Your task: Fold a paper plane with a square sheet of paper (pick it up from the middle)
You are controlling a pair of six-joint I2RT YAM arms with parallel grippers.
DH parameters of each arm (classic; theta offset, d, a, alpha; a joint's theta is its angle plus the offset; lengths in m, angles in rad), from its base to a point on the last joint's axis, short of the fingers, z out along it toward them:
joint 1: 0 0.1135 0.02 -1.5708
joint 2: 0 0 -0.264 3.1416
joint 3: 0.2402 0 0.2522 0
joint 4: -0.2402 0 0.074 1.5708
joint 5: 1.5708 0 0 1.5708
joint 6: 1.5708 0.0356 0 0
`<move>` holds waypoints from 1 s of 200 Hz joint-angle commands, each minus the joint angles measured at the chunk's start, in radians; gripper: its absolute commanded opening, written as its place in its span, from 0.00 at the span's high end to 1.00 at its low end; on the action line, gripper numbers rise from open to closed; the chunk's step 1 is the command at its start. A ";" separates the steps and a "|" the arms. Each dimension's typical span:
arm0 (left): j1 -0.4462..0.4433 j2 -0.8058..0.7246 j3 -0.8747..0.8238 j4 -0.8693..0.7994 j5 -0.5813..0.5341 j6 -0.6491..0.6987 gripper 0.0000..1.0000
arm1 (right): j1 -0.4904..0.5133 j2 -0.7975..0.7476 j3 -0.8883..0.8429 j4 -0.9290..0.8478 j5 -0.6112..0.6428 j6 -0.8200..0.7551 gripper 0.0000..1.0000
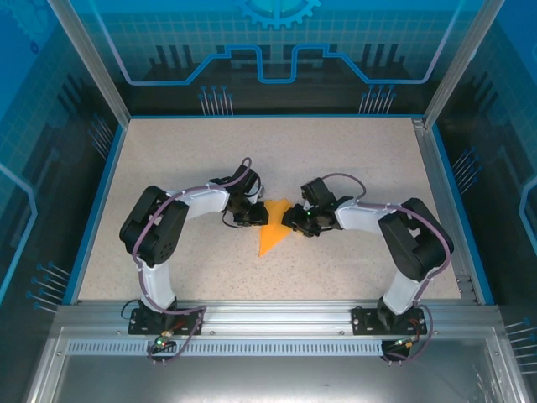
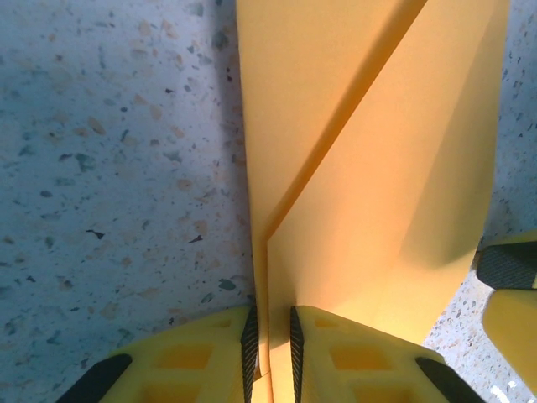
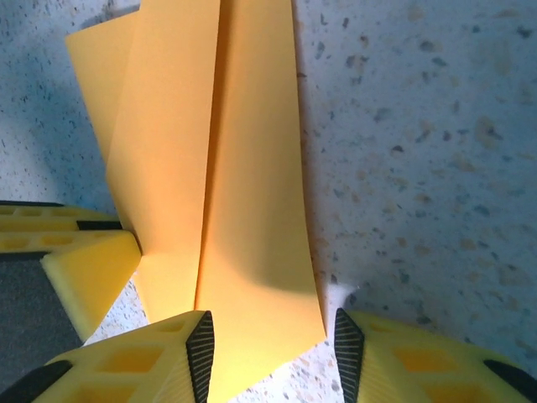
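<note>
Left gripper [image 2: 273, 357] is slightly open, closing around but not yet gripping a thin edge of the paper plane [image 2: 377, 168], which stretches straight ahead of its fingers; right gripper [image 3: 273, 353] stands partly open, its pads astride the plane's near corner without pressing it; the plane lies between both grippers on the speckled table [image 1: 352, 159].

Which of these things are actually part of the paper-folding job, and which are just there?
Part of the job: orange paper, partly folded; left gripper, closing at its edge but not yet pinching it; right gripper, jaws apart either side of it.
Just there: speckled table; blue enclosure walls; metal rail.
</note>
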 commanded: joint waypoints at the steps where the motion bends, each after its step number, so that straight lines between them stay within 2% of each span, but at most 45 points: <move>1: 0.001 0.025 -0.020 -0.014 -0.006 0.001 0.79 | 0.018 0.040 0.028 0.005 -0.018 0.005 0.56; 52: 0.002 0.020 -0.055 0.017 0.009 -0.020 0.81 | 0.024 0.047 0.035 0.038 -0.041 0.011 0.59; 200: 0.022 0.023 -0.071 0.046 0.048 -0.055 0.84 | 0.025 0.068 0.051 0.133 -0.103 0.052 0.55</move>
